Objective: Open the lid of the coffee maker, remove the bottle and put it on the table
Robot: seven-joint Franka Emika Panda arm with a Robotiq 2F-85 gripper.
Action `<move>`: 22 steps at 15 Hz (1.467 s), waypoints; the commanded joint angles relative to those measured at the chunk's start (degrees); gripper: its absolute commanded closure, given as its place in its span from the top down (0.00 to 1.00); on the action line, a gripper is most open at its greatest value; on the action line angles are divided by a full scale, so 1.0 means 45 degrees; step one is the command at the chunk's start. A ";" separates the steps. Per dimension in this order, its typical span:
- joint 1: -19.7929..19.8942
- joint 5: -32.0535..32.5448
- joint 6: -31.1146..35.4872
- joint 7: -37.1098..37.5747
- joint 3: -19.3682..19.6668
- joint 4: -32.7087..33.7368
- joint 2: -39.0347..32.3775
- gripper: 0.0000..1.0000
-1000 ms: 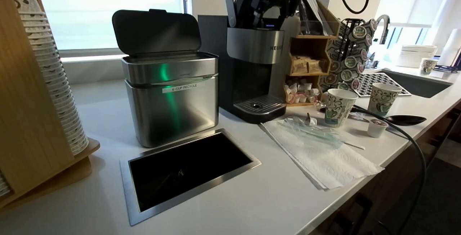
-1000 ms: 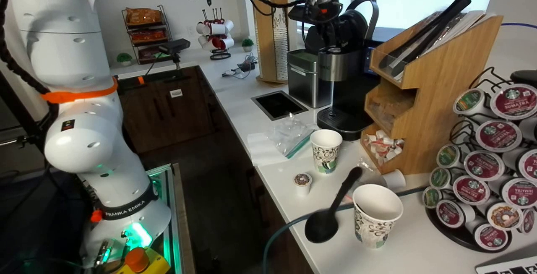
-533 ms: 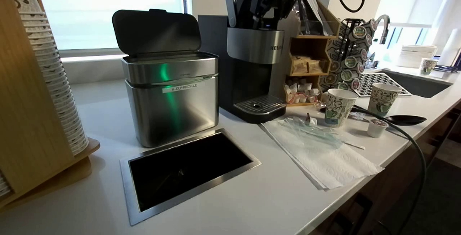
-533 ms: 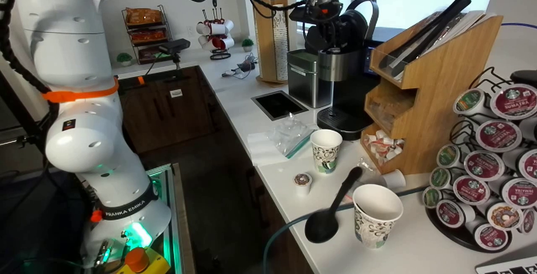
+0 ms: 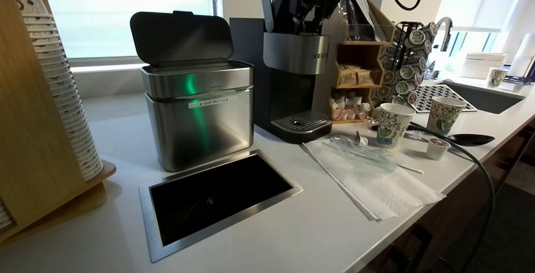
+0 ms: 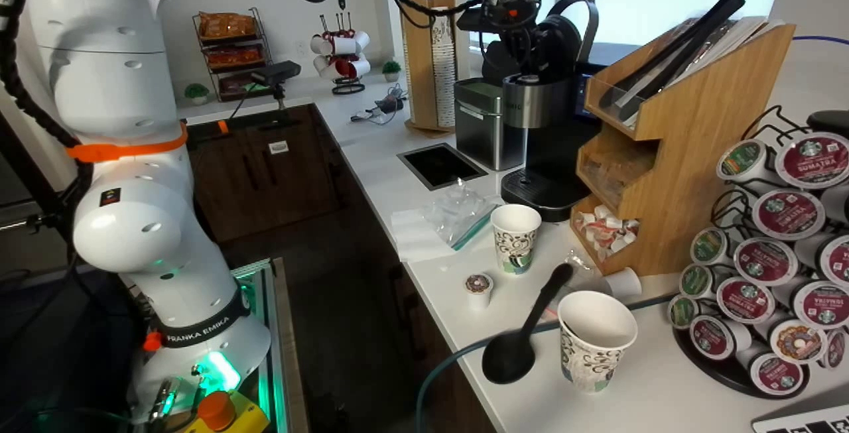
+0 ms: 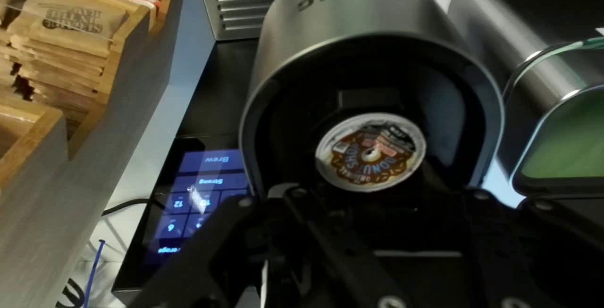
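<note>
Small leftward nudge from the tool (image 5: 307, 26) in an exterior view, narrower-looking than a second ago, jaws apart, holding nothing visible. Hangs at the open top of the coffee maker (image 5: 292, 53), lid (image 5: 283, 9) up, near the bottle (basically a pod) seated inside. So, probably pinch next, then off to the bench (image 5: 309, 231). Further right: wooden caddy (image 5: 360, 57) with brown packets (image 5: 347, 75) and creamers (image 5: 350, 108), then paper cups (image 5: 395, 126), can't see the bottoms.
</note>
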State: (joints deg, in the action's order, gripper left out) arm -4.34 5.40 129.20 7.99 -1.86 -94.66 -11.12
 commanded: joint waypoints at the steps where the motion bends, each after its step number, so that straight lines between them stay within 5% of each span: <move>1: -0.0060 0.0217 0.0141 0.0360 0.0065 0.0221 0.0020 0.28; 11: 0.0056 -0.0645 -0.0185 -0.0045 -0.0140 0.0377 0.1310 0.28; 16: 0.0143 -0.3989 -0.0621 -0.3371 -0.0435 -0.2231 0.4344 0.28; 18: -0.0077 -0.4983 -0.2113 -0.4481 -0.0231 -0.2961 0.5484 0.28; 21: -0.0039 -0.4597 -0.4588 -0.4233 0.0030 -0.3856 0.6918 0.28; 22: -0.0087 -0.4332 -0.3939 -0.3936 -0.0150 -0.2636 0.5752 0.53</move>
State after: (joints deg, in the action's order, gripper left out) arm -4.31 -14.26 111.50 -9.87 -2.87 -106.88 15.02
